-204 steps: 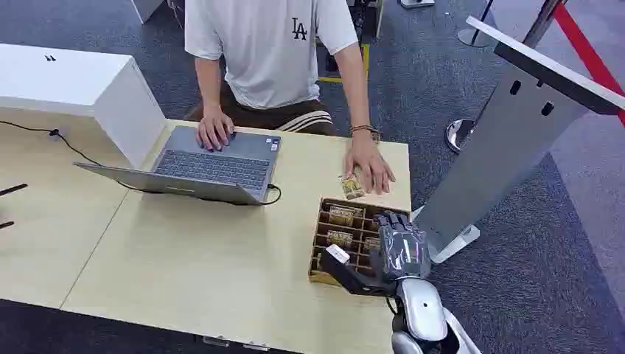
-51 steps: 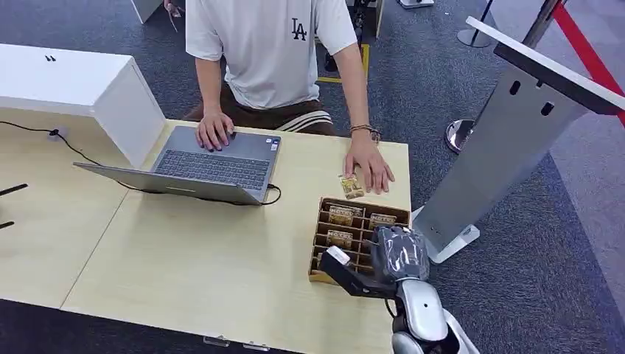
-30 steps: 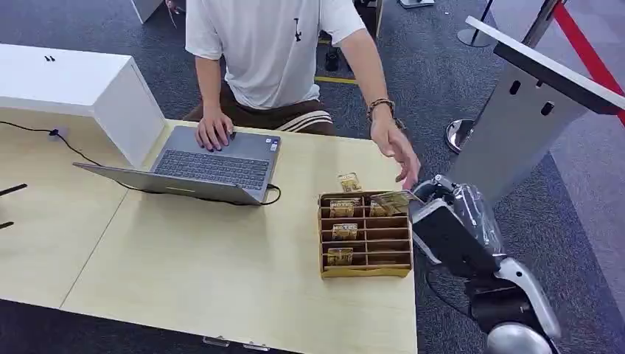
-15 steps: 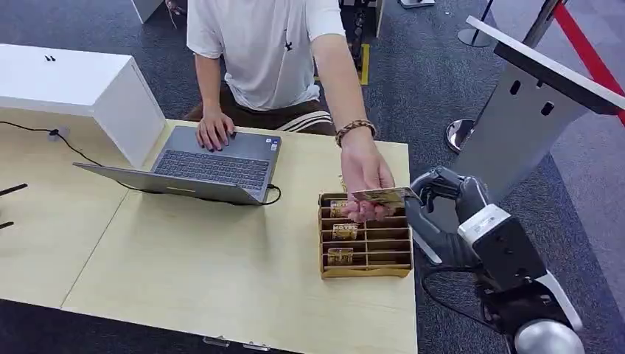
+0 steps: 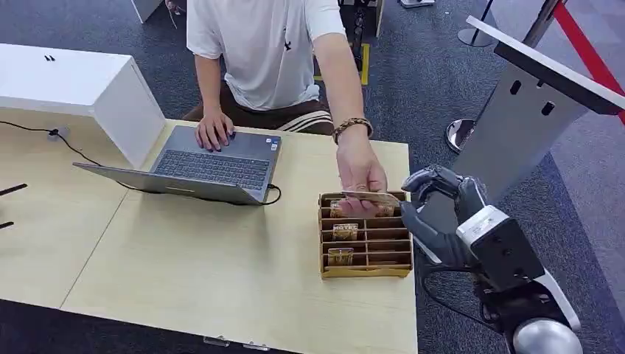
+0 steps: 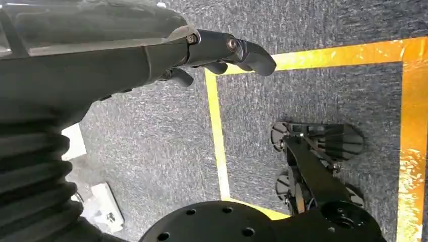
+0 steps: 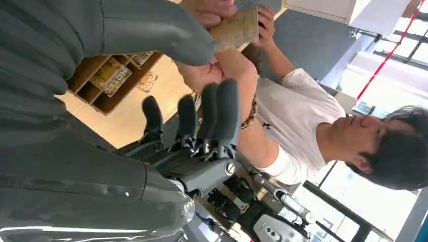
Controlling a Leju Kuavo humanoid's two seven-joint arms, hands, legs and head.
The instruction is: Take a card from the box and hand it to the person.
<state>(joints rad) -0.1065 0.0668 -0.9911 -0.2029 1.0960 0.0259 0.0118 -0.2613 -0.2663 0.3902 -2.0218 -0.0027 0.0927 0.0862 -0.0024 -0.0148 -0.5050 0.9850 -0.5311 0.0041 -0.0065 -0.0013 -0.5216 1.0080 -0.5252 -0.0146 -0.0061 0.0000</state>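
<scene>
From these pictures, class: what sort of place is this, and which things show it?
Probably a reception or service desk in an indoor hall: a person works at a laptop on a counter-like table, a grey stand beside it, a red barrier rope over carpet.

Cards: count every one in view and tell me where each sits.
6 visible. One card in the person's hand; two beneath it in the far row of the box; two more in its left column; one on the table beyond it. The hand may hide more.

Tan box (image 5: pixel 365 270) on pale wood table (image 5: pixel 221 273); person (image 5: pixel 265 51) wears white.
</scene>
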